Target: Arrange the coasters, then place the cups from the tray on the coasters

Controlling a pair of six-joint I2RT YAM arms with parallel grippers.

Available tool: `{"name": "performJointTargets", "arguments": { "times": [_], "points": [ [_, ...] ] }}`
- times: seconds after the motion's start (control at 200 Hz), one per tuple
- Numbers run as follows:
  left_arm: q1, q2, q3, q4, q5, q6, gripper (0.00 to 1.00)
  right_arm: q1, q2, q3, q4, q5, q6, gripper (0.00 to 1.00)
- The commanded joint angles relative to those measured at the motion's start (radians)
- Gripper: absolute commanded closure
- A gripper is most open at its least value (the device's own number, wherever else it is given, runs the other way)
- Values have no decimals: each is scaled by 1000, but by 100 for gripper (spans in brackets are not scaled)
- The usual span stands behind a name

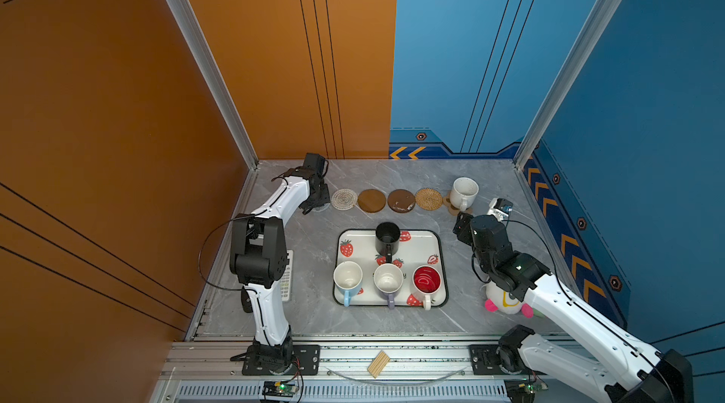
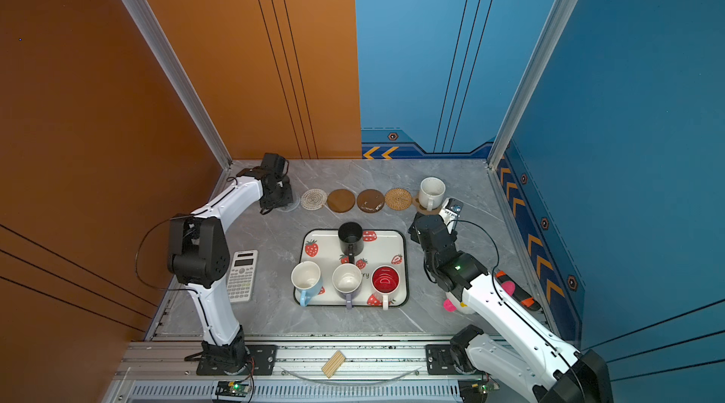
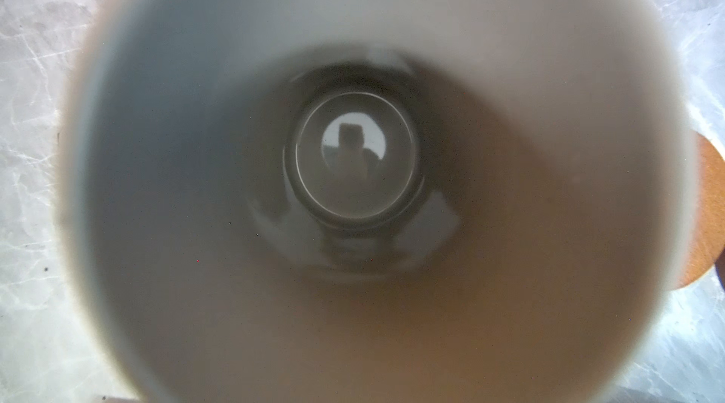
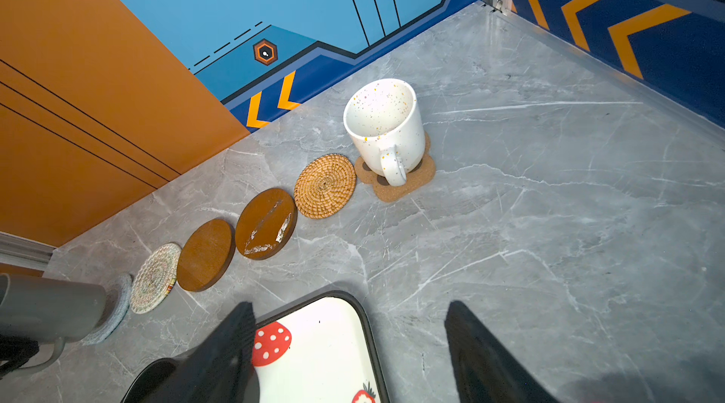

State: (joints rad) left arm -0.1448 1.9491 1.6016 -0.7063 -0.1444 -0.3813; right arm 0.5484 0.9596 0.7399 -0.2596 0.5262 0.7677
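1. The tray (image 1: 418,250) holds the blue cup (image 1: 347,277), lilac cup (image 1: 388,279), red-lined cup (image 1: 427,279) and black cup (image 1: 387,236).
2. The right gripper (image 4: 349,305) hangs spread by its far right corner.
3. Farthest, the left gripper (image 1: 316,203) pinches the tall grey cup (image 4: 51,307) by its handle on the grey woven coaster (image 4: 117,303); the speckled cup (image 1: 464,191) sits on the paw coaster (image 4: 396,191).

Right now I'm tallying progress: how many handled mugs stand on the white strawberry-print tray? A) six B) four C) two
B: only the black mug, white mug with blue outside, white mug with lilac outside and white mug with red inside stand on the white strawberry-print tray.
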Motion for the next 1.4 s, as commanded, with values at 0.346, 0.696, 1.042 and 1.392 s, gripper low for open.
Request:
{"name": "performJointTargets", "arguments": {
  "times": [0.346, 0.696, 1.042, 1.392],
  "points": [
    [16, 15, 61, 56, 11, 10, 100, -7, 4, -14, 0, -8, 12, 25],
    [17, 19, 55, 67, -1, 9, 100, -12, 10, -13, 2, -9, 15, 25],
    [21, 28, 54, 70, -18, 10, 100, -16, 14, -15, 3, -12, 15, 25],
    [24, 49, 60, 73, -15, 10, 100, -19, 21, -12, 8, -18, 15, 25]
  ]
}}
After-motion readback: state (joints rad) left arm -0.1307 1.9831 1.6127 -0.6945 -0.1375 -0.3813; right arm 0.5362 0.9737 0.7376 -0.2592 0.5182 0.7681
